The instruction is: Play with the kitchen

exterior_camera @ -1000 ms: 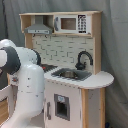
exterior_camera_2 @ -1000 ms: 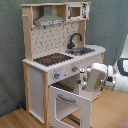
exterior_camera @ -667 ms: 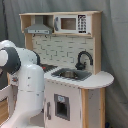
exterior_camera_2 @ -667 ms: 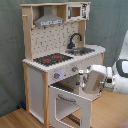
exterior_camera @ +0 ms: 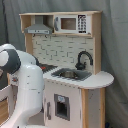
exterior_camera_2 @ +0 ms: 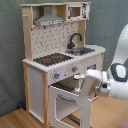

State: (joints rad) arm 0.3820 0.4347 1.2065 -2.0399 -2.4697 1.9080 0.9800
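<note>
Kitchen (exterior_camera_2: 60, 60) of pale wood and white panels: your white arm's gripper (exterior_camera_2: 80, 84) grip unclear, at oven door's (exterior_camera_2: 67, 102) 12 o'clock

Soft, even, diffuse light in both exterior views; source direction not readable. No hard shadows, only dim shade under hood (exterior_camera: 38, 30) and in recess behind faucet (exterior_camera: 83, 59). Second exterior view brighter, warmer (wood tones stronger); first exterior view cooler, greyer. Faint sheen on white arm (exterior_camera: 25, 80), no strong glare. Overall blur, fine detail smeared, backsplash's brick pattern barely resolved. No evident edge distortion.
</note>
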